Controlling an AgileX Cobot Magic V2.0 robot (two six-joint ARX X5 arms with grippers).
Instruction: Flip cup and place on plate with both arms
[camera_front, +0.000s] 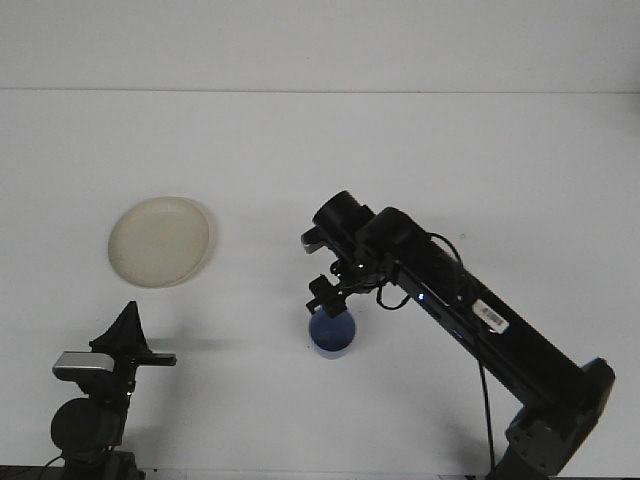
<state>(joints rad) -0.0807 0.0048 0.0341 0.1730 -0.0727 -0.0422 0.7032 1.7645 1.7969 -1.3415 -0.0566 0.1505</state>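
We see the right gripper (325, 297) just above the blue cup (331, 333), and we cannot tell its grip. The cream plate (160, 241) lies well to its left. The left gripper (127, 333) points up, apparently closed

blue cup (332, 334), cream plate (160, 241), white table (400, 150)

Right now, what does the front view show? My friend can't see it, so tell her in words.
The right arm's gripper reaches down over a blue cup on a white table. A cream plate lies off to the left, and the left gripper waits near the bottom corner.
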